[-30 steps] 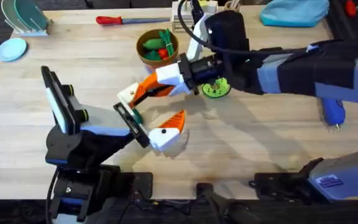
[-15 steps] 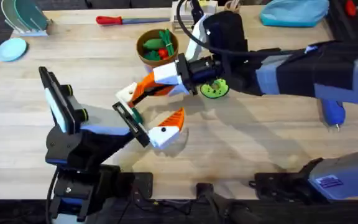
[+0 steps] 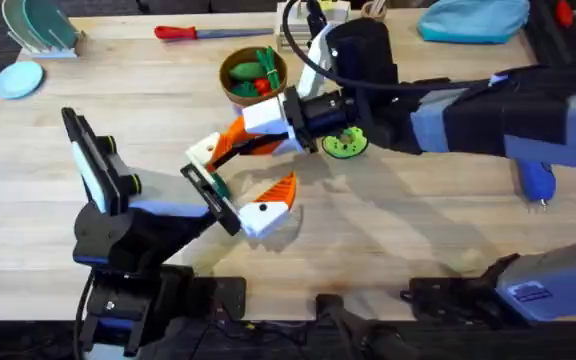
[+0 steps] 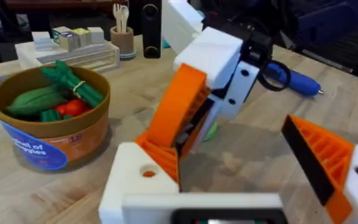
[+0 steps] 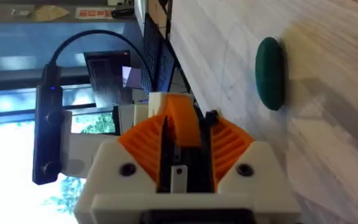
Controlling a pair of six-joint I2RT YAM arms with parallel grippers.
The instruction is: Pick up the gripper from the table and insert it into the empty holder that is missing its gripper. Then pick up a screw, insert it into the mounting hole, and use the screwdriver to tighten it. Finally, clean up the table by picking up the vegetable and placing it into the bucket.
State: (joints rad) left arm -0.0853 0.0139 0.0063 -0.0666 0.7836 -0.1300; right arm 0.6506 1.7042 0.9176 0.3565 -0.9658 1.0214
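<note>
- The right hand (image 3: 236, 145) is being held over the middle of the worktop (image 3: 408, 220), reaching in from the right side, and its orange-padded fingers are clenched on the gripper (image 5: 180, 127), the small orange wedge.
- In the right wrist view, the gripper is being pinched between the two ribbed pads, with its tip standing out beyond them.
- The holder (image 3: 201, 152), the white finger base without its orange pad, is being presented by the left arm, and the gripper is being pressed against it in the overhead view.
- The left hand (image 3: 238, 185) is being held released, with its two fingers spread well apart; the other finger (image 3: 268, 208) is carrying its own orange pad.
- The vegetable (image 5: 270, 73) is lying on the worktop near the right hand, apart from it.
- The bucket (image 3: 253, 76) is standing beyond the two hands, with green and red toy produce inside.
- The screwdriver (image 3: 536, 180) is lying near the worktop's right edge, partly under the right arm.
- A lime-green disc (image 3: 348, 143) is lying just beside the right wrist.
- A red-handled tool (image 3: 198, 33) is lying along the far edge.
</note>
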